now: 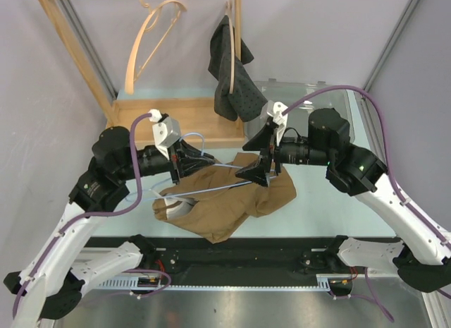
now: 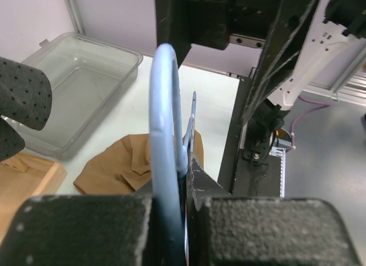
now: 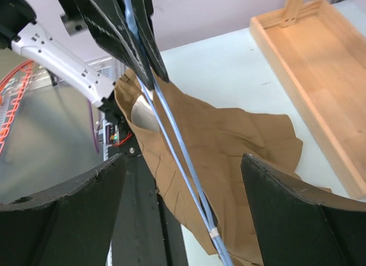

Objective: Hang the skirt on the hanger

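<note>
Skirt [image 1: 236, 201]: tan-brown, crumpled in a loose heap on the table [image 1: 331, 208], between my two arms and near the front edge.
Skirt fabric: thin, matte, full of soft folds; one edge is turned over and shows a paler inside.
Hanger [image 1: 208, 192]: pale blue wire, thin and smooth, held slantwise above the skirt; its hook curves up in a rounded loop.
Left claw [image 1: 192, 161]: pressed together on the hanger's hook, the wire pinched between rough black pads.
Right claw [image 1: 257, 157]: spread wide over the skirt, holding nothing; the hanger's two wires run between its fingers, apart from both.
Behind: wooden rack [image 1: 70, 53] with a bare bentwood hanger [image 1: 144, 42] and a dark grey dotted garment [image 1: 236, 81].
</note>
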Available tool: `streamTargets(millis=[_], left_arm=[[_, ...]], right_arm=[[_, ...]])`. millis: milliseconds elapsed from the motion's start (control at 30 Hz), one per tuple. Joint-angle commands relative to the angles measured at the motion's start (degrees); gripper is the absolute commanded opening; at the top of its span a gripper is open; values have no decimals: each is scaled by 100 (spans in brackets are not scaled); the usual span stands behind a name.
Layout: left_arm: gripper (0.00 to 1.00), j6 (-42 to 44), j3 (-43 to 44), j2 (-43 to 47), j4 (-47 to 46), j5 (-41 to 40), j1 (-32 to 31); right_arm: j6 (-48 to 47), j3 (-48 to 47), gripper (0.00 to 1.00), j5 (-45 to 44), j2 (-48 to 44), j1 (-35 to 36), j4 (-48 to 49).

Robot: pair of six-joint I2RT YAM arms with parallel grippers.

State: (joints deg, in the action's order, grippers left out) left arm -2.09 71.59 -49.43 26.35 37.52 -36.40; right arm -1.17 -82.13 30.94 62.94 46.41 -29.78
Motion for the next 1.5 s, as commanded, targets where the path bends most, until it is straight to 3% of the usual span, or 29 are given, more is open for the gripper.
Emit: streamTargets(millis=[0, 267, 367, 467, 567, 733, 800, 867, 933, 967, 1033, 1067, 1167, 1267, 1467], left_arm=[[0, 200, 724, -23, 134, 467, -34], [0, 191, 1190, -181, 125, 818, -25], [0, 156, 1138, -155, 72, 871, -33], [0, 165, 1085, -120, 72, 784, -33], [0, 191, 1059, -93, 98, 643, -25], [0, 183, 927, 12, 11, 11, -25], [17, 156, 839, 65, -76, -226, -25], [43, 60, 769, 178, -173, -788, -25], [52, 16, 672, 241, -262, -1427, -25], [62, -63, 654, 310, -288, -1745, -25], [66, -134, 584, 372, -367, -2412, -33], [68, -325, 549, 434, -402, -3590, -25], [76, -582, 487, 758, -385, -5371, -25], [79, -766, 443, 1233, -394, -6332, -25], [80, -1118, 540, 1621, 176, -7065, -25]], right_arm=[[-322, -558, 85, 589, 315, 78, -625], [-569, -858, 79, -17, 570, 553, -758], [-560, -866, 64, -211, 614, 658, -705], [-498, -831, 25, -281, 614, 737, -617], [-446, -787, 0, -457, 623, 851, -555], [-279, -568, 0, -826, 509, 948, -310], [-183, -471, 0, -1036, 422, 975, -91], [-94, -331, 0, -1221, 273, 992, 77], [-7, -286, 0, -1449, 193, 1001, 314], [20, -286, 0, -1529, 167, 1001, 376], [46, -330, 0, -1722, 149, 1001, 473], [55, -382, 0, -1827, 175, 1001, 473], [90, -690, 0, -2441, 315, 1001, 385], [212, -1129, 0, -3021, 535, 992, 394], [354, -2315, 0, -4006, 1097, 993, 561]])
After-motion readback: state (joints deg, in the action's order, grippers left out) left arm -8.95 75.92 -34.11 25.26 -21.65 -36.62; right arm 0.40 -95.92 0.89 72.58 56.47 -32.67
